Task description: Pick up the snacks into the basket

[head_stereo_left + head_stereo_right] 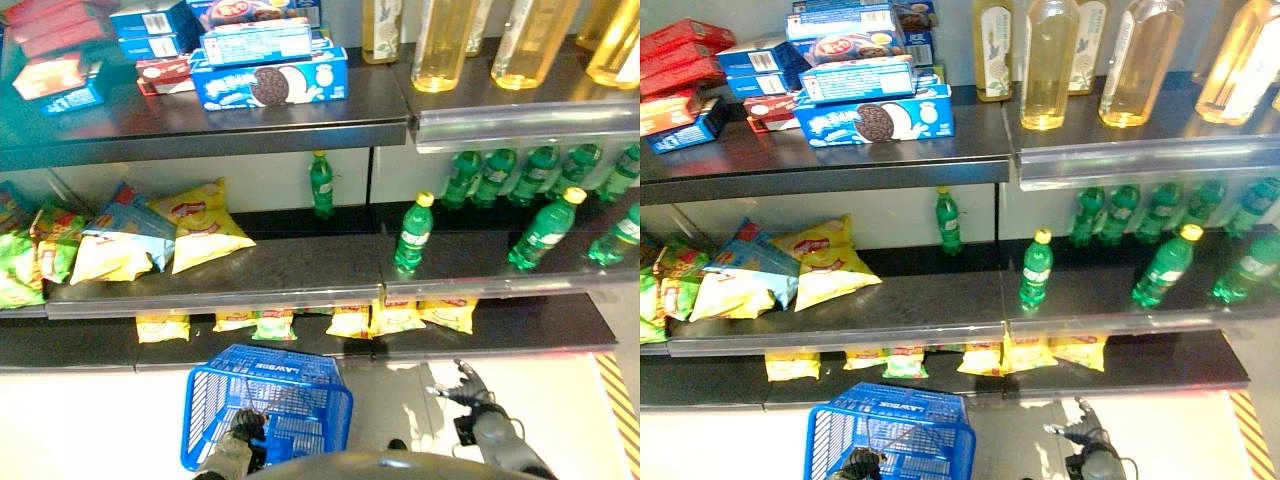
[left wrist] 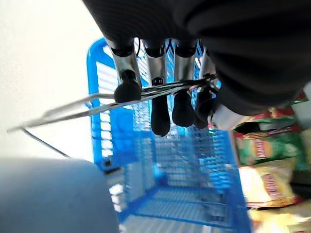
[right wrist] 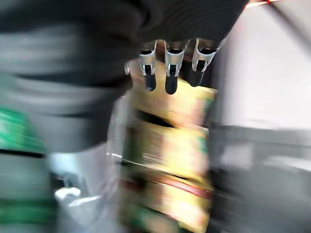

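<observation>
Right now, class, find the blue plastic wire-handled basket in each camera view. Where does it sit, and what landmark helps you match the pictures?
Left eye view: blue plastic basket at bottom centre-left, hanging from the left hand in front of the shelves.
Right eye view: bottom left of centre.
Left wrist view: its mesh lies beyond the left hand, whose fingers curl round the wire handle.
Right wrist view: not seen.
Shared landmark: yellow snack bags on the lowest shelf.

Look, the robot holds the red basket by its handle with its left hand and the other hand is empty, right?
Not red: the basket is blue, as the left eye view shows. The left hand does hold its wire handle, and the right hand is open and empty.
</observation>
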Robot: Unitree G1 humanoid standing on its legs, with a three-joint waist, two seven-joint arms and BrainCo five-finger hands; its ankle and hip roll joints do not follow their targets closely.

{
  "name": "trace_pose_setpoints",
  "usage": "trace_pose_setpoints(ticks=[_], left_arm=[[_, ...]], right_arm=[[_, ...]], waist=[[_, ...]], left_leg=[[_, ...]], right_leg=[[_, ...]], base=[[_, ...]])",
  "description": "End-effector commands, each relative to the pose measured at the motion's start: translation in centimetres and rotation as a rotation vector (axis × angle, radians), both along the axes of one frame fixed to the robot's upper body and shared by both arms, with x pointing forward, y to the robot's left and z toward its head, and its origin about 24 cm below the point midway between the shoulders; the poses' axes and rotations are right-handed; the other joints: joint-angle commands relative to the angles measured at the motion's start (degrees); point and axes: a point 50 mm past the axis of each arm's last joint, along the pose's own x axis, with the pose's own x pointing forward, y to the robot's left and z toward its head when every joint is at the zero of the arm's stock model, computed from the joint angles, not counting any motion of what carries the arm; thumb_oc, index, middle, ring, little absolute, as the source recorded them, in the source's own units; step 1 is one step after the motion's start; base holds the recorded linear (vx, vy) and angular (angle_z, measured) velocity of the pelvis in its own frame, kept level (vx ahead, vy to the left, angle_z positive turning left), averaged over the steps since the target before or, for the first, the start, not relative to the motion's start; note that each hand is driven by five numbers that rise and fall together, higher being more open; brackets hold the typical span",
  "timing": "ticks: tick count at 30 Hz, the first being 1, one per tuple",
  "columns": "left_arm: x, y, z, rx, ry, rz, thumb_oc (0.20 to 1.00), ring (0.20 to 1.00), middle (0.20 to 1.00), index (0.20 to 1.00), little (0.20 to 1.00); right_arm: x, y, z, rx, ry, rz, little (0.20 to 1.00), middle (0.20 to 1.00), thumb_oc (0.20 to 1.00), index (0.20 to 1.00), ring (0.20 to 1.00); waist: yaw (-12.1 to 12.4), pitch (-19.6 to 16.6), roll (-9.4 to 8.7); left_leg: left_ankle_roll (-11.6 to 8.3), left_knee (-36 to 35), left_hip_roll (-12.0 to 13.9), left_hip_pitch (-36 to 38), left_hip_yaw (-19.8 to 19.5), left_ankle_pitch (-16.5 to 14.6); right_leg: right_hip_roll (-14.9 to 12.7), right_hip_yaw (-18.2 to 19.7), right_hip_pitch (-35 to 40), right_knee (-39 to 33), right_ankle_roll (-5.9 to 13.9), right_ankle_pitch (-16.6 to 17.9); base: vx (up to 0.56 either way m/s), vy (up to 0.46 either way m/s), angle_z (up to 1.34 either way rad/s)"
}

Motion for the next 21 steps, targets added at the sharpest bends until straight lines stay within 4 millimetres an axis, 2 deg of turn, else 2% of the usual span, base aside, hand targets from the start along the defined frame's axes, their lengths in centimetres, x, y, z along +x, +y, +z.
trace_pose_setpoints(ticks=[1, 2, 3, 4, 6, 7, 9, 10, 11, 12, 14, 21], left_arm=[[0.7, -0.2, 0.0, 0.086, 0.009, -0.124, 0.2, 0.2, 0.2, 0.2, 0.2], [0.7, -0.2, 0.0, 0.086, 0.009, -0.125, 0.2, 0.2, 0.2, 0.2, 0.2], [0.9, -0.3, 0.1, 0.089, -0.006, -0.137, 0.2, 0.2, 0.2, 0.2, 0.2], [0.9, -0.3, 0.1, 0.089, -0.005, -0.138, 0.2, 0.2, 0.2, 0.2, 0.2], [1.5, -0.2, 0.4, 0.113, -0.028, -0.177, 0.2, 0.2, 0.2, 0.2, 0.2], [1.5, -0.2, 0.4, 0.112, -0.028, -0.177, 0.2, 0.2, 0.2, 0.2, 0.2], [1.9, -0.2, 0.6, 0.129, -0.045, -0.201, 0.2, 0.2, 0.2, 0.2, 0.2], [1.9, -0.2, 0.6, 0.129, -0.045, -0.202, 0.2, 0.2, 0.2, 0.2, 0.2], [2.1, -0.2, 0.7, 0.135, -0.051, -0.207, 0.2, 0.2, 0.2, 0.2, 0.2], [2.1, -0.2, 0.7, 0.135, -0.052, -0.207, 0.2, 0.2, 0.2, 0.2, 0.2], [2.1, -0.2, 0.7, 0.14, -0.047, -0.208, 0.2, 0.2, 0.2, 0.2, 0.2], [2.3, -0.3, 0.7, 0.142, -0.047, -0.225, 0.2, 0.2, 0.2, 0.2, 0.2]], right_arm=[[2.3, -1.4, 3.9, -0.012, -0.213, -0.028, 1.0, 1.0, 1.0, 1.0, 1.0], [2.2, -1.4, 3.9, -0.013, -0.212, -0.029, 1.0, 1.0, 1.0, 1.0, 1.0], [2.6, -1.6, 5.8, -0.038, -0.299, -0.027, 1.0, 1.0, 1.0, 1.0, 1.0], [2.6, -1.6, 5.8, -0.038, -0.299, -0.028, 1.0, 1.0, 1.0, 1.0, 1.0], [3.2, -1.9, 8.5, -0.103, -0.413, -0.015, 1.0, 1.0, 1.0, 1.0, 1.0], [3.2, -1.9, 8.5, -0.104, -0.413, -0.015, 1.0, 1.0, 1.0, 1.0, 1.0], [3.8, -2.5, 11.1, -0.179, -0.52, -0.022, 1.0, 1.0, 1.0, 1.0, 1.0], [3.8, -2.5, 11.1, -0.18, -0.521, -0.023, 1.0, 1.0, 1.0, 1.0, 1.0], [4.1, -2.8, 12.3, -0.206, -0.574, -0.032, 1.0, 1.0, 1.0, 1.0, 1.0], [4.1, -2.8, 12.4, -0.207, -0.574, -0.032, 1.0, 1.0, 1.0, 1.0, 1.0], [4.6, -3.1, 14.2, -0.241, -0.652, -0.047, 1.0, 1.0, 1.0, 1.0, 1.0], [5.9, -3.3, 15.7, -0.254, -0.702, -0.048, 1.0, 1.0, 1.0, 1.0, 1.0]], waist=[[0.3, 1.9, -2.12], [0.4, 1.8, -2.09], [0.3, 2.0, -2.15], [0.3, 2.0, -2.14], [0.1, 2.3, -2.12], [0.2, 2.3, -2.1], [0.2, 2.5, -2.12], [0.2, 2.5, -2.1], [0.3, 2.8, -2.1], [0.3, 2.9, -2.08], [0.5, 3.3, -2.14], [1.1, 4.2, -2.33]], left_leg=[[-0.4, 0.1, -0.5, -1.7, -1.0, -2.0], [-0.4, 0.1, -0.5, -1.7, -1.0, -2.0], [-0.36, 0.1, -0.6, -1.9, -0.9, -2.1], [-0.36, 0.1, -0.6, -1.9, -0.9, -2.1], [-0.27, 0.1, -0.7, -2.1, -0.8, -2.2], [-0.27, 0.1, -0.7, -2.1, -0.8, -2.2], [-0.22, 0.1, -0.8, -2.4, -0.7, -2.3], [-0.21, 0.1, -0.8, -2.4, -0.7, -2.3], [-0.22, 0.1, -0.8, -2.7, -0.7, -2.2], [-0.22, 0.1, -0.8, -2.7, -0.7, -2.2], [-0.23, 0.1, -0.9, -3.3, -0.8, -2.1], [-0.18, 0.1, -1.1, -4.0, -1.0, -1.9]], right_leg=[[-3.3, 0.3, 0.4, 1.3, 5.35, -3.0], [-3.3, 0.3, 0.4, 1.3, 5.35, -3.0], [-3.4, 0.3, 0.2, 1.2, 5.45, -2.9], [-3.4, 0.3, 0.2, 1.2, 5.45, -2.9], [-3.5, 0.4, 0.0, 1.1, 5.58, -2.7], [-3.5, 0.4, 0.0, 1.1, 5.58, -2.7], [-3.6, 0.4, -0.3, 0.9, 5.72, -2.4], [-3.6, 0.4, -0.3, 0.9, 5.73, -2.4], [-3.7, 0.3, -0.6, 0.7, 5.77, -2.2], [-3.7, 0.3, -0.6, 0.7, 5.77, -2.2], [-3.7, 0.2, -1.0, 0.6, 5.85, -1.8], [-3.8, -0.1, -1.6, 0.6, 5.86, -1.5]], base=[[0.0, 0.0, -0.07], [0.0, 0.0, 0.0], [0.0, 0.0, 0.0], [0.0, 0.0, 0.0], [0.0, 0.0, 0.0], [0.0, 0.0, 0.0], [0.0, 0.0, 0.0], [-0.04, 0.005, 0.02], [-0.03, 0.005, 0.02], [-0.06, 0.003, 0.0], [-0.05, -0.001, 0.01], [-0.02, -0.002, 0.0]])
